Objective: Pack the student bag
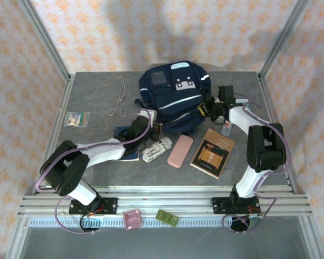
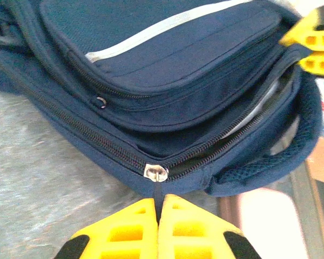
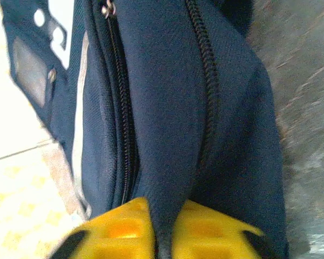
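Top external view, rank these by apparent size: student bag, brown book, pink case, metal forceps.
1. student bag, by far the largest.
2. brown book.
3. pink case, narrower than the book.
4. metal forceps, about as long as the case but much thinner, so least area.

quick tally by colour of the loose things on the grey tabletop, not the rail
Blue: 2, navy-blue fabric backpack, dark blue flat booklet
Pink: 1, pink oblong case
Brown: 1, brown book
White: 2, white printed roll, pale packet partly under the right arm
Silver: 1, metal scissor-handled tongs
Green: 1, small clear-and-green packet
Total: 8
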